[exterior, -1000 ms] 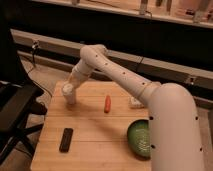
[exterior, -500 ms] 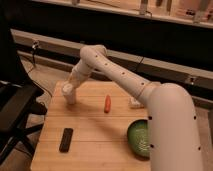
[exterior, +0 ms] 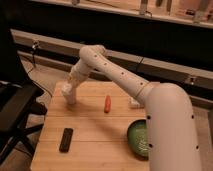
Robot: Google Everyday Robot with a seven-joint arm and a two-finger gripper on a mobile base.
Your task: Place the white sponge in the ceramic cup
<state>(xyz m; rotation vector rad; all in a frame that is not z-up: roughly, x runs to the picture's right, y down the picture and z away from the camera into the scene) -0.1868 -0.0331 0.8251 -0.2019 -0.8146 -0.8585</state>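
White end effector (exterior: 69,94) hovered right over the ceramic cup (exterior: 69,98), grip state unclear; a misaligned release could've dropped the sponge onto the bench (exterior: 95,135).

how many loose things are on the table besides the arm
5, with more possibly hidden behind the arm: a black remote front left, an orange carrot mid-table, a green bowl front right, a white block back right, and a cup back left under the gripper.

Smooth white arm (exterior: 117,75), pale gripper (exterior: 68,92)
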